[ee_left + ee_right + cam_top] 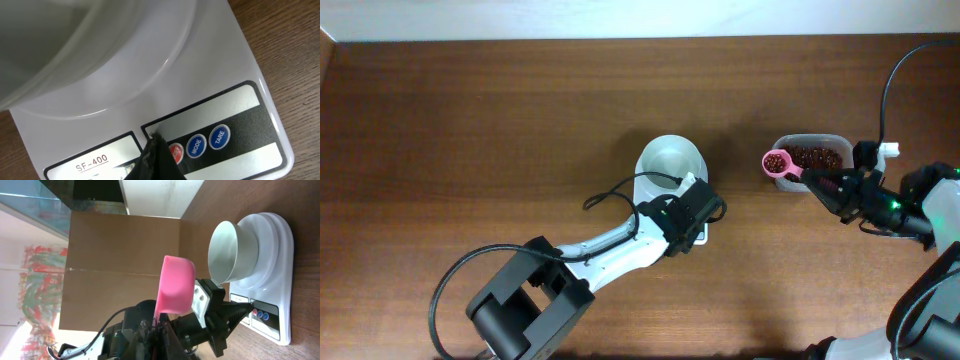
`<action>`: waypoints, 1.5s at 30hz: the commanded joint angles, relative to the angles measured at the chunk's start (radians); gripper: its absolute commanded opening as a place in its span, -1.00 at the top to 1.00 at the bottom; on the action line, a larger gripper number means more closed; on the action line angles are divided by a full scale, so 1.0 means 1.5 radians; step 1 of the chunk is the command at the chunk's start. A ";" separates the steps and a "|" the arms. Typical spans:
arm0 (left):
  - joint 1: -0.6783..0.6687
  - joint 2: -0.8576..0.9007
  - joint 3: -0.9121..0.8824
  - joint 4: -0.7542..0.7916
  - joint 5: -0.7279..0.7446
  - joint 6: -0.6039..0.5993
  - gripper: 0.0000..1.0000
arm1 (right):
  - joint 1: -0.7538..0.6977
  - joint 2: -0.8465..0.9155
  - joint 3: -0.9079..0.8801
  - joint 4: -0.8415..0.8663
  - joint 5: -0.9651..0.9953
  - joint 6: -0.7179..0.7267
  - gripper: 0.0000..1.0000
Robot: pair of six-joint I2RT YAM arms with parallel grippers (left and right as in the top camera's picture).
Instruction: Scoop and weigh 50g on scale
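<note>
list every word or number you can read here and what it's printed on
"SF-400": on the label at the lower left of the scale face.
"MODE": on the middle blue button.
"TARE": on the right blue button.
Red button: its lettering is partly hidden by the left gripper and is unreadable.
Overhead and right wrist views: the scale's markings are too small to read.

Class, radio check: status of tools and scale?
Left tool shut, tip at scale buttons. Right tool shut on pink scoop, beans loaded. Bowl empty, left arm's cable across it.
</note>
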 commanded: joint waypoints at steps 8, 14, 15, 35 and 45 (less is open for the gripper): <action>0.001 -0.073 0.031 -0.039 0.048 0.047 1.00 | 0.003 0.003 -0.004 0.002 0.007 -0.013 0.92; 0.053 -0.202 0.032 -0.063 0.048 0.082 1.00 | 0.004 0.003 -0.004 0.020 0.021 -0.013 0.92; 0.073 -0.228 0.032 -0.070 0.048 0.082 1.00 | 0.004 0.003 -0.004 0.020 0.021 -0.013 0.92; 0.329 -0.387 0.032 -0.296 0.297 0.324 -0.98 | 0.004 0.003 -0.004 0.018 0.022 -0.011 0.92; 0.378 -0.389 0.111 -0.418 0.375 0.640 -0.98 | 0.004 0.003 -0.004 0.017 0.039 -0.010 0.92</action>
